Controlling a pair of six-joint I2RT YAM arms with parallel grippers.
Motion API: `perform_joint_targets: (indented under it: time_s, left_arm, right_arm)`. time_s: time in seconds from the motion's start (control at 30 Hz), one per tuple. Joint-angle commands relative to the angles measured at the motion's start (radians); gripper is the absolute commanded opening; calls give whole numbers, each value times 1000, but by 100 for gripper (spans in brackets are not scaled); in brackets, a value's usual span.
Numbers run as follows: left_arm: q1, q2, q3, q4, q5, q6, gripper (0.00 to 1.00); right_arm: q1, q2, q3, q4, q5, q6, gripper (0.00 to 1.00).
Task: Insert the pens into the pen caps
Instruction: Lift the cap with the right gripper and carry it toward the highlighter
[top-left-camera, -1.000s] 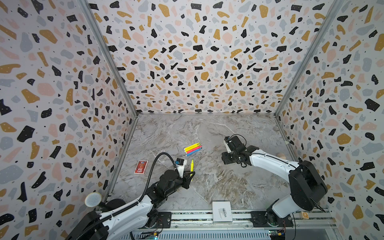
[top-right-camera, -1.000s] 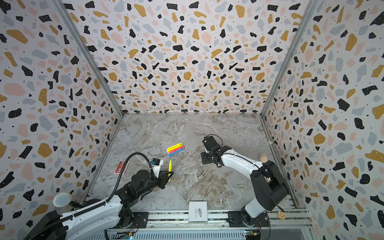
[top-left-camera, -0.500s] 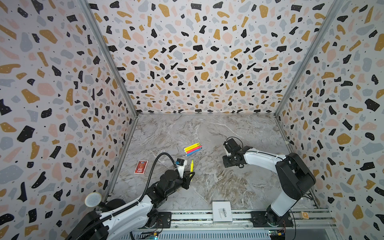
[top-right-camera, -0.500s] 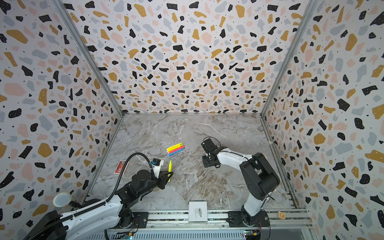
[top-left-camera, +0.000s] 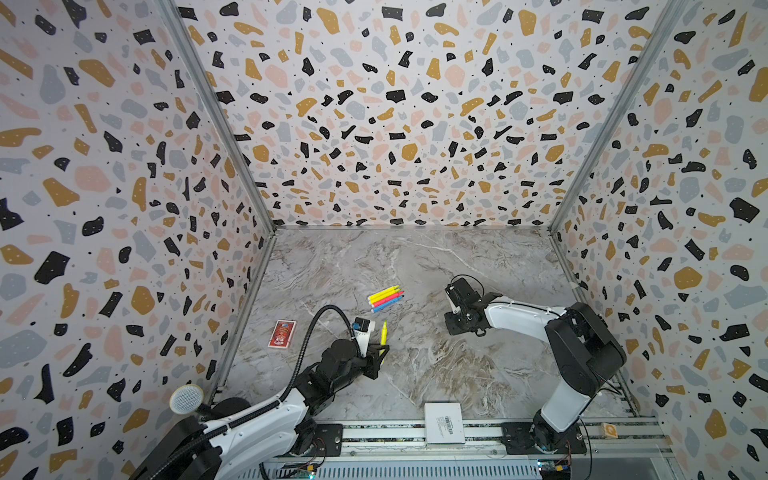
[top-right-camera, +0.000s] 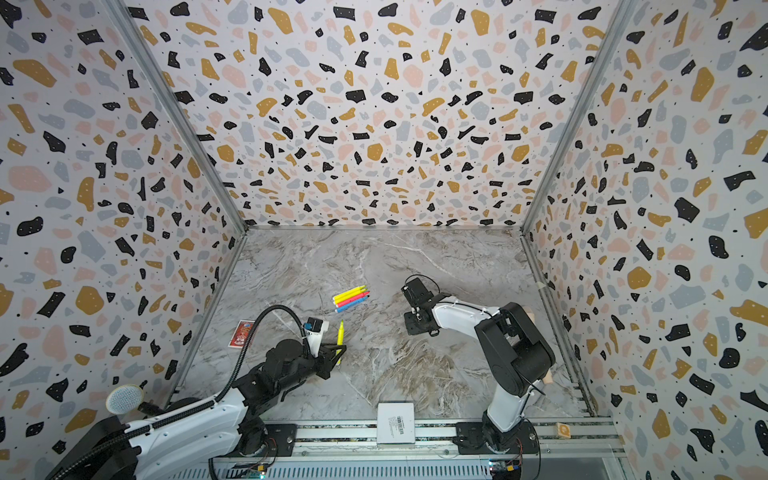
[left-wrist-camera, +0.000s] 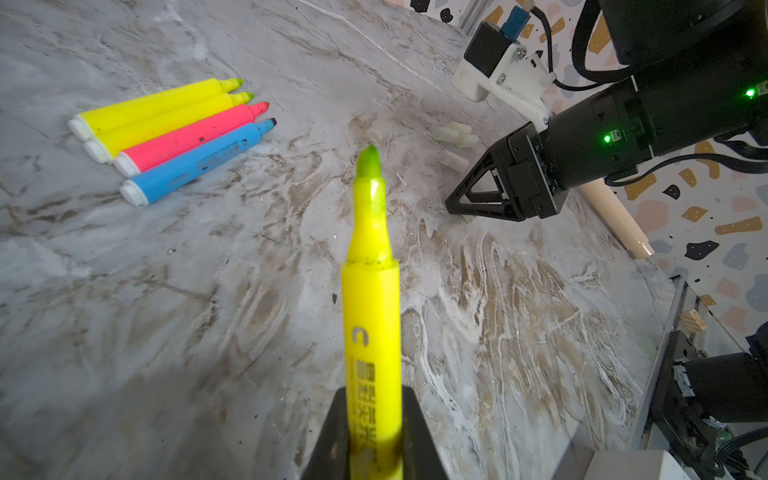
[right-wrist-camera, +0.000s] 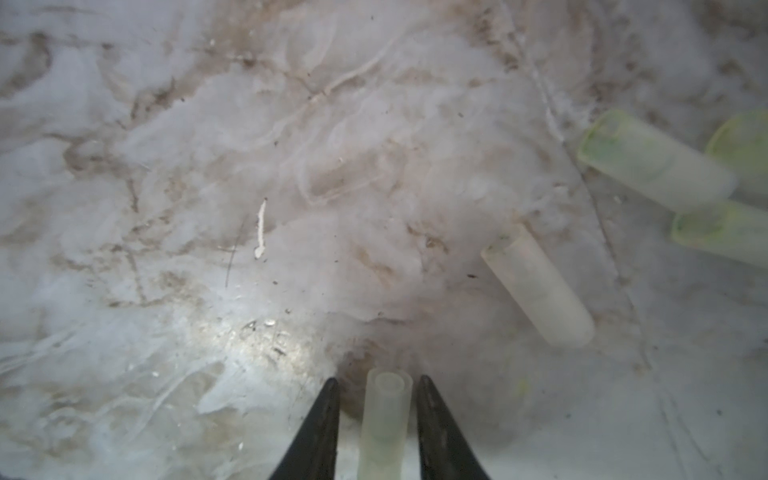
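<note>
My left gripper (left-wrist-camera: 374, 390) (top-left-camera: 381, 349) is shut on a yellow pen (left-wrist-camera: 372, 311) (top-right-camera: 340, 332), which points its uncapped green tip toward the back of the table. Several more pens (top-left-camera: 386, 298) (left-wrist-camera: 174, 133), two yellow, one pink-red and one blue, lie side by side beyond it. My right gripper (right-wrist-camera: 378, 382) (top-left-camera: 451, 328) is down at the table. Its jaws stand narrowly open around a clear pen cap (right-wrist-camera: 384, 419), with thin gaps on both sides. More loose pen caps (right-wrist-camera: 540, 286) (right-wrist-camera: 652, 166) (left-wrist-camera: 455, 135) lie just beside it.
A red card (top-left-camera: 282, 333) lies near the left wall. A white box (top-left-camera: 444, 423) sits on the front rail. A beige handle (left-wrist-camera: 615, 216) lies behind the right arm by the right wall, and a small wooden block (top-left-camera: 607, 430) rests at the front right.
The right gripper's jaws have narrowed around the clear cap, and the right arm's elbow has swung in toward the middle. The left arm and its pen have not moved.
</note>
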Motion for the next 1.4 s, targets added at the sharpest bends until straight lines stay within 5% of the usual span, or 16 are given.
perform_joint_targets:
  time_s: [0.0,0.4,0.57,0.7,0.9,1.03,1.37]
  left_arm:
    - [2,2,31,36,-6,17,0]
    - [1,-22,54,-14,-12,45,0]
    - [-1,-60,83,-45,-16,74,0]
    - [-40,-110,48,94,14,23,0]
    - [-167,-80,49,215,-49,-8,0]
    - [-207,-41,54,266,-58,-22,0]
    - [-271,42,55,396,-64,-78,0]
  right_arm:
    - [9,15,1,-27,-10,-10,24]
    - [36,-90,-40,4,-67,-22,10]
    - [31,-295,-96,173,-321,-42,10]
    - [10,-418,-156,338,-522,16,11]
    - [-4,-542,-312,826,-753,281,12]
    - [13,-562,-389,1097,-776,417,12]
    - [38,-511,-421,1296,-739,521,12]
